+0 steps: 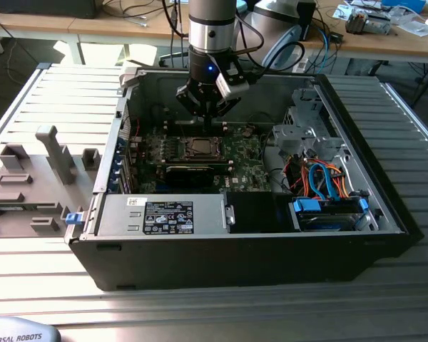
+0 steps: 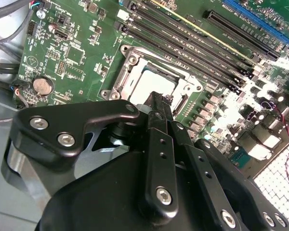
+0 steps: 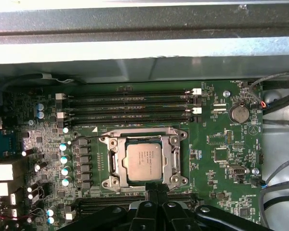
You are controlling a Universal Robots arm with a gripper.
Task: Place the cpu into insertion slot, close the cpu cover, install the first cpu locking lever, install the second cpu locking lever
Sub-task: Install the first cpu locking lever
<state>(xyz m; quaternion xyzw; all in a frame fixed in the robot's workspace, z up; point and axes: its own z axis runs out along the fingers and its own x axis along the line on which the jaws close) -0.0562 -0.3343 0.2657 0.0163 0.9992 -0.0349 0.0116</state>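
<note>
Silver-grey cpu sits in its socket under the closed cpu cover; fingers together just beside.

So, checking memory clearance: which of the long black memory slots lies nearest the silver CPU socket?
The black memory slot bordering the socket's silver metal cover frame; the other slots on that side lie farther, toward the grey case wall.
</note>
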